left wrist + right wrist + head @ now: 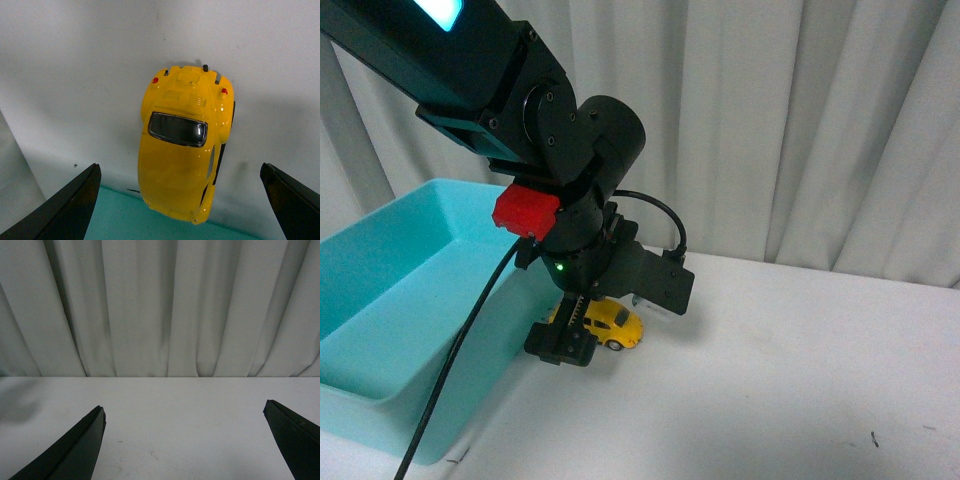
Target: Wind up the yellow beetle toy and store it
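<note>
The yellow beetle toy stands on the white table beside the teal bin, partly hidden behind my left arm. In the left wrist view the toy lies between the two black fingers, its dark rear window and red tail lights showing. My left gripper hovers over it, open, jaws wide on both sides and touching nothing; it appears again as left gripper. My right gripper is open over bare table, holding nothing, and is out of the front view.
A large teal bin sits at the left of the table; its rim shows just under the toy's nose. White curtain hangs behind the table. White tabletop stretches to the right.
</note>
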Motion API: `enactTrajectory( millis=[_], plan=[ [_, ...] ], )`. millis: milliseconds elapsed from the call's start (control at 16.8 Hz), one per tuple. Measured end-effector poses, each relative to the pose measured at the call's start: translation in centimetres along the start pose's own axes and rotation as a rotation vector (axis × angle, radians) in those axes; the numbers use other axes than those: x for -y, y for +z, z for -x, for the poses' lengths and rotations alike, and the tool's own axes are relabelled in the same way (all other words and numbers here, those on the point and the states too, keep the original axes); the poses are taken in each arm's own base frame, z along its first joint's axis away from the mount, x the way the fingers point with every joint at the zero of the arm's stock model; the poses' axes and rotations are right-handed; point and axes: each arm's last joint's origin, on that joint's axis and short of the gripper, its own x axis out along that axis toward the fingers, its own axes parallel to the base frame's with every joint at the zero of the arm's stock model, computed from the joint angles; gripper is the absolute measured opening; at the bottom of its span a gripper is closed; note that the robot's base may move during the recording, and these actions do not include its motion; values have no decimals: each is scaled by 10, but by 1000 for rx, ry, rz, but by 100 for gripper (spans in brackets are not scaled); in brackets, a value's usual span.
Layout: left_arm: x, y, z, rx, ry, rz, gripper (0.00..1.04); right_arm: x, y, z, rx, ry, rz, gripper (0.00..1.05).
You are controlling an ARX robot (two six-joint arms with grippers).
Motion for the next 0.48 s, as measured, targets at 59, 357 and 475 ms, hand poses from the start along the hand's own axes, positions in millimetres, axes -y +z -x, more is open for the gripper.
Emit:
enactTrajectory(
  millis=[59, 357, 475],
  plan=[
    [1, 0, -3, -1, -4, 1, 98, 0, 0, 0, 0, 0, 0, 98],
    [0, 3, -16, -11, -8, 19, 65, 0, 0, 0, 0, 0, 0, 98],
    [-3, 3, -16, -16, 8, 24, 47, 0, 0, 0, 0, 0, 0, 98]
  ],
)
